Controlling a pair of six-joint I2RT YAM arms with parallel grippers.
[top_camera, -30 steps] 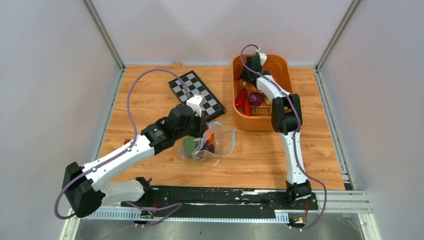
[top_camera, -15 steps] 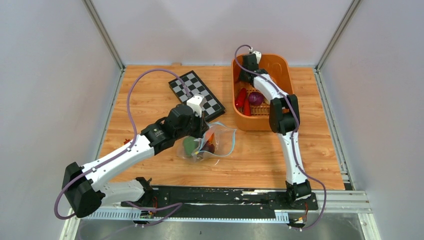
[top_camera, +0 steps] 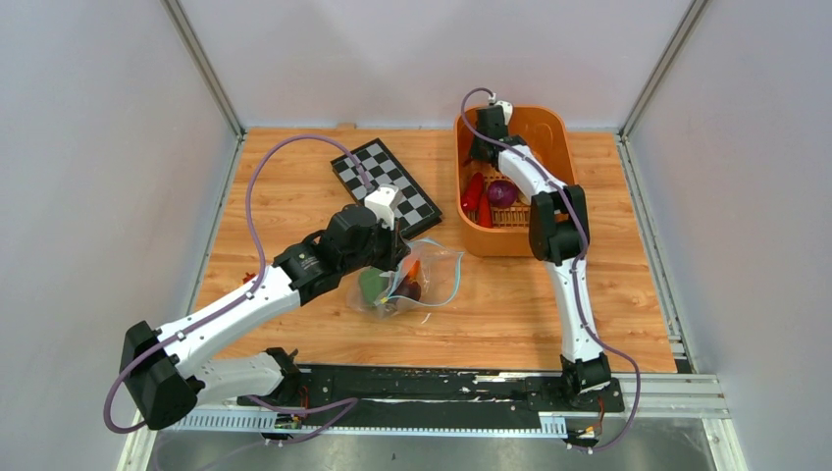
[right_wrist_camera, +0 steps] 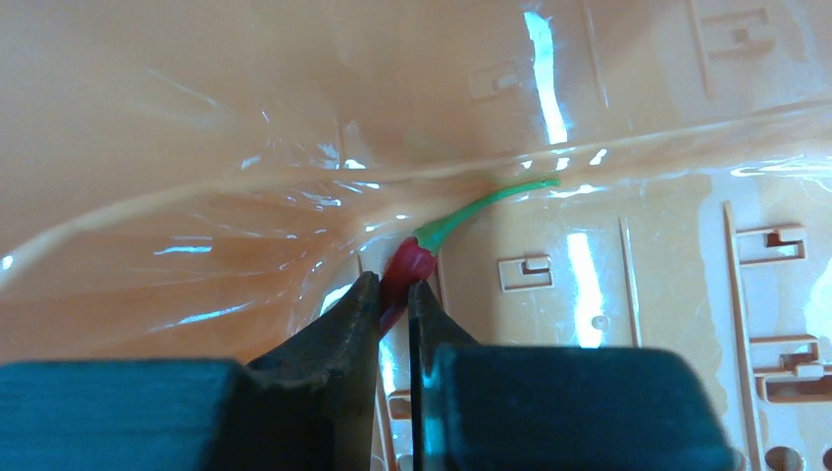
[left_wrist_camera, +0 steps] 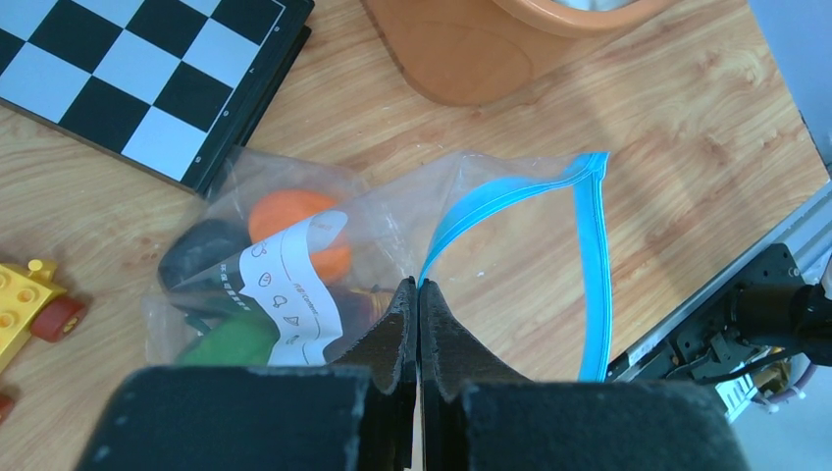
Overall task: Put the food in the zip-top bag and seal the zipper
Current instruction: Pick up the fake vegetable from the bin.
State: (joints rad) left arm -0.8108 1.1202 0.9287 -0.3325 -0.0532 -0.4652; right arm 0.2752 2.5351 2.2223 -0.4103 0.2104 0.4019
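Wooden table (top_camera: 510, 314) carries chessboard (top_camera: 386, 186), orange basket (top_camera: 549, 132), zip-top bag (top_camera: 442, 270), yellow toy car (left_wrist_camera: 29, 294).

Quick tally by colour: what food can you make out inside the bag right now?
Orange piece: 1
Black piece: 1
Green piece: 1
Total: 3 clear in the bag; a reddish bit by the label is too hidden to count.

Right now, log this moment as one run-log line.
left gripper: shut on zip-top bag | right gripper: closing on red chili in orange basket | zipper: open
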